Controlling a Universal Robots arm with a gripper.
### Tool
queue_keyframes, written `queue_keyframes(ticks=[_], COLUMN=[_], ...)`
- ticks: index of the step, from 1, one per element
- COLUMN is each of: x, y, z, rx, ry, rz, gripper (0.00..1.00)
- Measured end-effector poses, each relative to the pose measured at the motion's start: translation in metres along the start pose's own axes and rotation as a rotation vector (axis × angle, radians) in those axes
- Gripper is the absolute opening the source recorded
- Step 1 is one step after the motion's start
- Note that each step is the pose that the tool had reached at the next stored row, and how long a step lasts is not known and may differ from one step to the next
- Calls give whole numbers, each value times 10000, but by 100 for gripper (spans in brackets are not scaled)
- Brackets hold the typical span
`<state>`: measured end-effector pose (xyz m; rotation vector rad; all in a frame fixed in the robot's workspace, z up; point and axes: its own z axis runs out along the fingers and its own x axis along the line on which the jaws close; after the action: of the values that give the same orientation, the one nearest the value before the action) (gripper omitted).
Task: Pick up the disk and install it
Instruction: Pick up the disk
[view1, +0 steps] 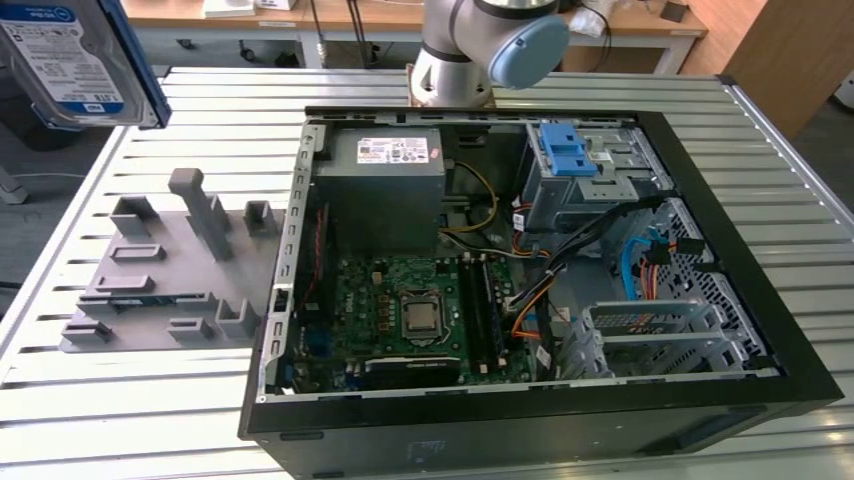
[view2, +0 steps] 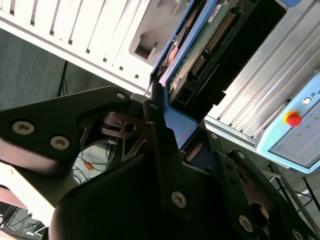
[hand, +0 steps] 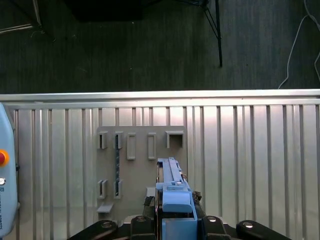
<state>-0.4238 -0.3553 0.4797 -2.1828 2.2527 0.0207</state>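
The fingers (view2: 159, 145) grip the disk (view1: 74, 60), its white-and-blue label showing.

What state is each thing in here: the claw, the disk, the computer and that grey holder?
claw: shut on the disk's blue bracket.
disk: held in the air above the table, not yet installed.
computer case: lying on its side, open, its parts showing.
grey holder: flat on the table beside the case, with the disk out of it.
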Motion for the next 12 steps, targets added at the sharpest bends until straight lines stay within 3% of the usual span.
queue_keyframes(ticks=[12], x=[110], y=[-144], z=[-2], rx=[-3], ry=[-22], rz=[0], gripper=[36])
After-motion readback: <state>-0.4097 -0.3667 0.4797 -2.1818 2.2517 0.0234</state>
